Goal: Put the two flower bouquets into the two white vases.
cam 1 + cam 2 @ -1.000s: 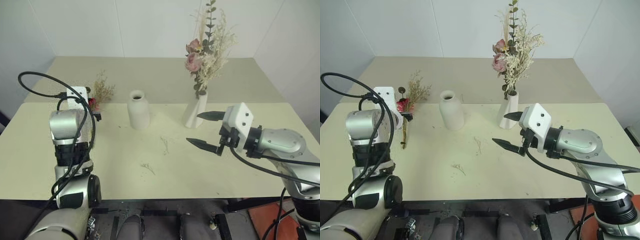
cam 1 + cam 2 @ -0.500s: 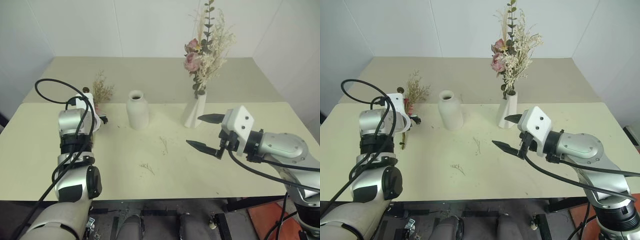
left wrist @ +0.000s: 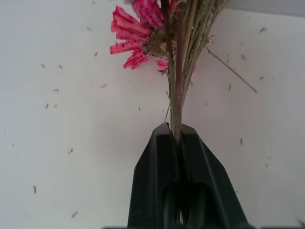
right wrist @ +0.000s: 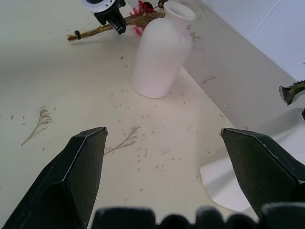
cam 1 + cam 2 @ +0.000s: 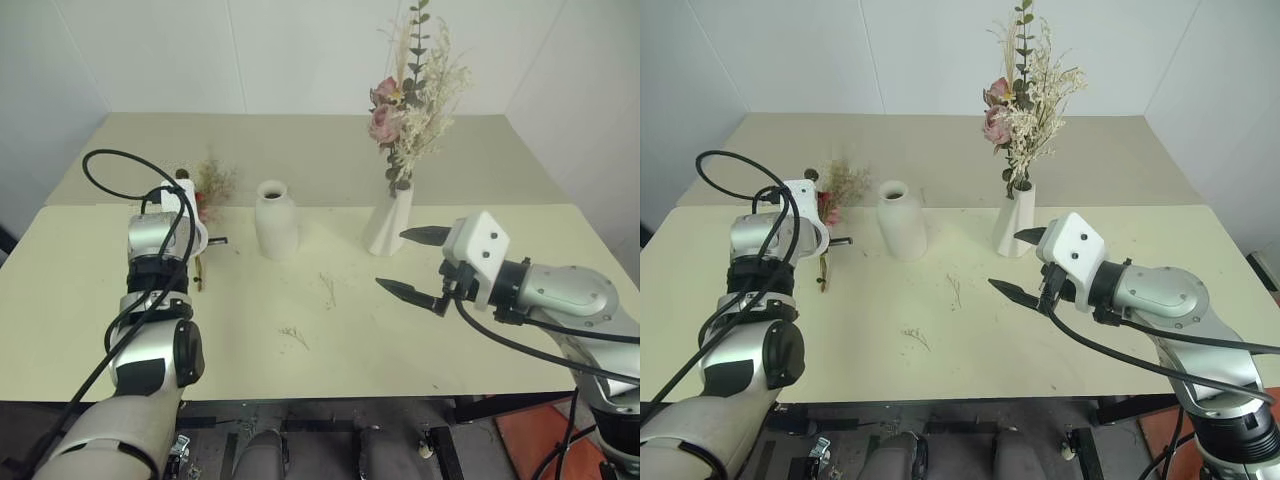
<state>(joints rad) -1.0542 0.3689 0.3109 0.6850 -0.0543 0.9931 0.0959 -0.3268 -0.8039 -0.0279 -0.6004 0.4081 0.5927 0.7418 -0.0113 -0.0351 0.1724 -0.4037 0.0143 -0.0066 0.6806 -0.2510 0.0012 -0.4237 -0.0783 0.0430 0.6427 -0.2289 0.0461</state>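
Nearest, the right gripper (image 5: 409, 262) hangs over the bare front of the cream worktop (image 5: 450, 340) with its two black fingers spread wide and nothing between them; a few loose twig scraps (image 5: 296, 336) lie on the surface to its left. Farther back on the left, the left gripper (image 3: 174, 139) is pressed together on the thin stems of the dried-sprig bouquet (image 5: 832, 192), pinching them a little below the small magenta flower (image 3: 136, 33), with the bundle lying on the worktop. That bouquet looks very light but brittle, so the stems are the sensible place to hold; squeezing the wispy heads would likely shed or snap them, and the thin stalks may slip or pivot in a narrow pinch. Just beside it to the right stands the rounded bottle vase (image 5: 276, 219), empty and upright. Beyond, the slanted cone vase (image 5: 391, 220) already carries the pink rose bouquet (image 5: 412, 95), standing tall near the rear of the worktop.
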